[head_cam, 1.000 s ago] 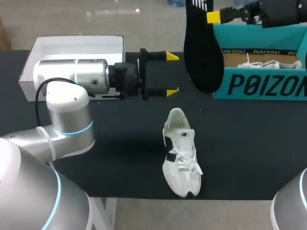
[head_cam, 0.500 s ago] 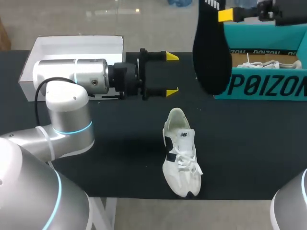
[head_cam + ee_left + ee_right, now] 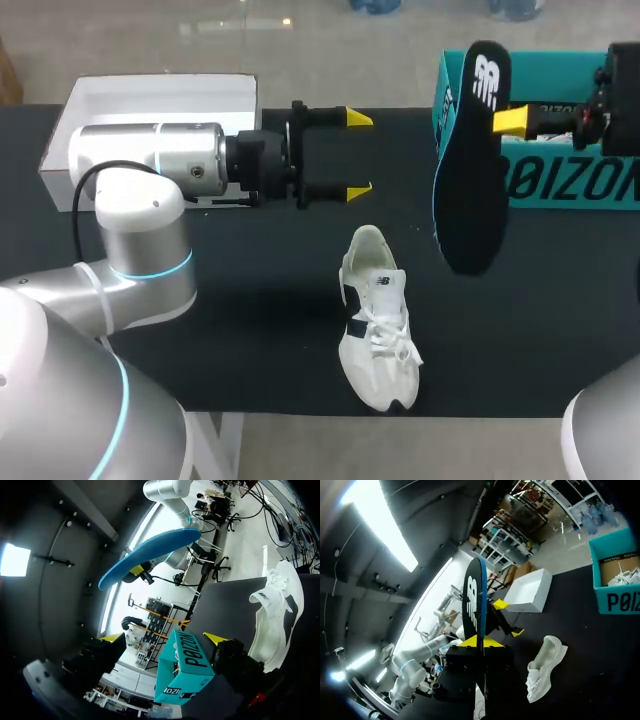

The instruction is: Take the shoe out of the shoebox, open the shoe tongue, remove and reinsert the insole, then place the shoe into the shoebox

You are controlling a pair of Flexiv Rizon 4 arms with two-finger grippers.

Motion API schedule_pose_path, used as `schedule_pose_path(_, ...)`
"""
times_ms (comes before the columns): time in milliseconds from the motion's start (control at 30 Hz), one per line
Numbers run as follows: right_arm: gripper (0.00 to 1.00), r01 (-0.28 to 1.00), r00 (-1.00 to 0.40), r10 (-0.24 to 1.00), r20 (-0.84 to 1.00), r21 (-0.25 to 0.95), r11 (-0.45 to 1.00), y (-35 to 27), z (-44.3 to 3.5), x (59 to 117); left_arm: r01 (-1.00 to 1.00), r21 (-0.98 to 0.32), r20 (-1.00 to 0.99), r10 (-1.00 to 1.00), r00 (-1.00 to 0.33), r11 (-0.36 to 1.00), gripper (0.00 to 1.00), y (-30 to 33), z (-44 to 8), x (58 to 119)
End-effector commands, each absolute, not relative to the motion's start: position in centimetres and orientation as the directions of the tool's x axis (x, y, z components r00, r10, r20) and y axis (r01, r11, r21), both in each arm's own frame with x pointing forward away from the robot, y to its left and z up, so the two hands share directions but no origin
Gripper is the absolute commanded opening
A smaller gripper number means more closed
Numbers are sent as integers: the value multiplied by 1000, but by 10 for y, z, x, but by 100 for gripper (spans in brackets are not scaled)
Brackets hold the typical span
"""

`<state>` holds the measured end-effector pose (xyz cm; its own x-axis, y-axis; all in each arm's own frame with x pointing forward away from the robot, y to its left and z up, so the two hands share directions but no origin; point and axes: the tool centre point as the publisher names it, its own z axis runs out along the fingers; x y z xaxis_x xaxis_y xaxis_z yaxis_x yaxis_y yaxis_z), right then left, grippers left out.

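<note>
Over table (image 3: 255, 300), insole (image 3: 470, 180) between right fingers (image 3: 510, 122)

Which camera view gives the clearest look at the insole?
The head view: the whole insole, black face toward the camera, in the right end effector. The left wrist view shows its blue underside; the right wrist view, nearly edge-on.

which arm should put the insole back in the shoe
Right: the right gripper is shut on the insole, held up near the shoe. The left gripper is open and empty.
</note>
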<state>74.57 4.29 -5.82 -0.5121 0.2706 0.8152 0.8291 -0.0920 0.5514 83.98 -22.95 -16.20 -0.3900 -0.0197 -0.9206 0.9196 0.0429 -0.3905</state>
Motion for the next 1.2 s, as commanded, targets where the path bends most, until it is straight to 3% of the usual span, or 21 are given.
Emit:
schedule_pose_path(33, 0, 848, -498, 221, 839, 524, -76, 52, -73, 764, 920, -389, -921, -23, -388, 45, 100, -232, -163, 840)
schedule_pose_path(500, 0, 923, -377, 215, 901, 386, 2, 49, -118, 818, 920, -389, -921, -23, -388, 45, 100, -232, -163, 840)
schedule_pose_path(767, 0, 950, -310, 225, 924, 306, 54, 51, -134, 852, 962, -272, -962, -15, -272, 27, 100, -224, -161, 832)
schedule_pose_path(1200, 0, 958, -276, 224, 935, 247, 147, 86, -146, 879, 973, -227, -974, -15, -227, 39, 100, -230, -163, 834)
